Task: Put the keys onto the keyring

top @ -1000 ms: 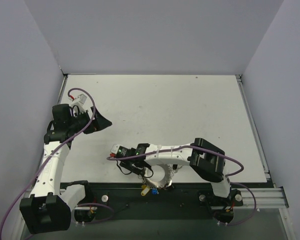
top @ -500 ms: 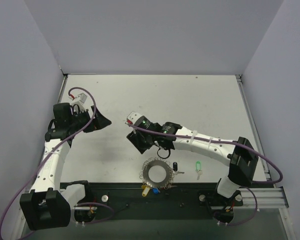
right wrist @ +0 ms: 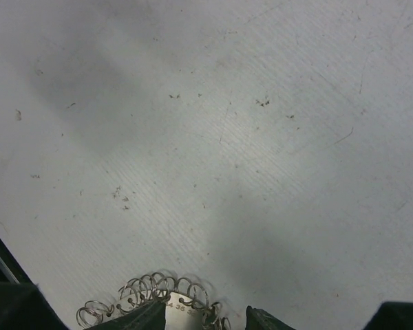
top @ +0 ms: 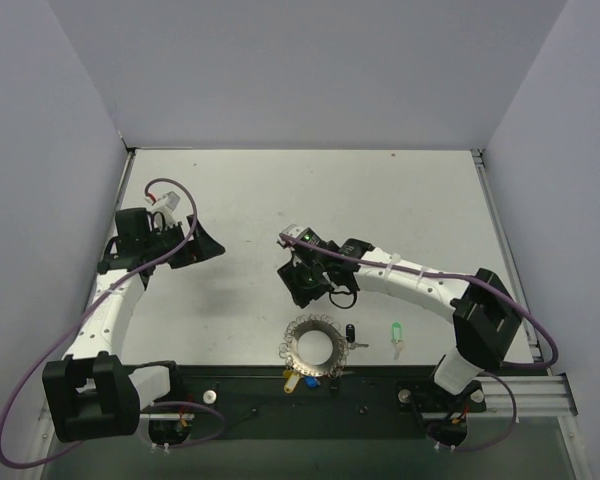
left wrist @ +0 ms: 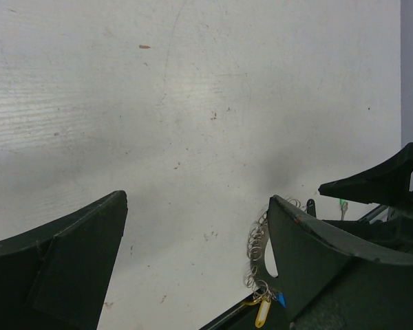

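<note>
The keyring (top: 313, 346), a silvery ring with a coiled rim, lies flat near the table's front edge. A yellow key (top: 290, 378) and a blue key (top: 308, 381) hang from its near side. A black-headed key (top: 350, 333) and a green key (top: 396, 332) lie loose to its right. My right gripper (top: 310, 289) hovers just beyond the ring, open and empty; its wrist view shows the ring's rim (right wrist: 158, 292) between its fingertips (right wrist: 134, 320). My left gripper (top: 210, 244) is open and empty, far left. Its view shows the keyring (left wrist: 256, 251), the yellow key (left wrist: 261, 313) and the green key (left wrist: 343, 204).
The black base rail (top: 380, 395) runs along the table's near edge, right in front of the ring. Grey walls close the table on the left, back and right. The right arm's cable (top: 342, 297) loops near the right gripper.
My right arm has swung away from the near edge, where it covered the keyring, to a spot just beyond it. The ring, black key and green key now show. The left arm barely shifted.
</note>
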Robot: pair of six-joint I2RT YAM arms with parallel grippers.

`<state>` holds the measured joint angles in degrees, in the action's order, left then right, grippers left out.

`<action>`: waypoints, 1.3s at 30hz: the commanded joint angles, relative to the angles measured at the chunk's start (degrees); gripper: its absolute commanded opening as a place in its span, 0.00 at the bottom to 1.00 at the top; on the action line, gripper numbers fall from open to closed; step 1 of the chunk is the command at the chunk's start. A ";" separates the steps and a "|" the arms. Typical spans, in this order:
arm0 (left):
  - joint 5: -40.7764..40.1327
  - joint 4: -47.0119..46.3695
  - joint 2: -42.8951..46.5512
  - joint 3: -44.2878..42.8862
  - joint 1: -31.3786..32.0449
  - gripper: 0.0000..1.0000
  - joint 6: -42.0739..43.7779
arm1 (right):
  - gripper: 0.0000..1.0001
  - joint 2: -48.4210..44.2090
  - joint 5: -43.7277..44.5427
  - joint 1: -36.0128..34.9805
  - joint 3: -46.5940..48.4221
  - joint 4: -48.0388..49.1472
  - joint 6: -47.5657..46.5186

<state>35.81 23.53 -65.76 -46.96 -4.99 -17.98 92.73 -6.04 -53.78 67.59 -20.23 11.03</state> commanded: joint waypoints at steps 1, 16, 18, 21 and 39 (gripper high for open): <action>1.54 -2.70 -0.42 0.29 -0.10 0.92 0.75 | 0.48 -2.20 -3.44 1.66 -2.11 -2.10 3.21; 3.56 -3.58 -0.86 1.08 0.77 0.92 0.49 | 0.45 -1.76 -13.99 -3.69 -3.52 -1.66 -0.21; 3.39 -3.23 -1.13 1.08 2.00 0.92 0.84 | 0.45 -1.24 -14.70 -5.10 -3.08 -1.57 -1.70; 2.69 -2.44 -1.92 0.91 4.55 0.92 1.01 | 0.45 -0.62 -14.53 -7.13 -2.73 -1.13 -2.85; -3.90 -22.63 11.88 26.38 34.25 0.57 -23.84 | 0.45 -16.43 -20.67 11.48 -15.38 9.94 5.58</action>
<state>34.70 10.02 -54.68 -23.00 24.64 -34.61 79.37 -22.59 -47.27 54.50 -13.72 13.54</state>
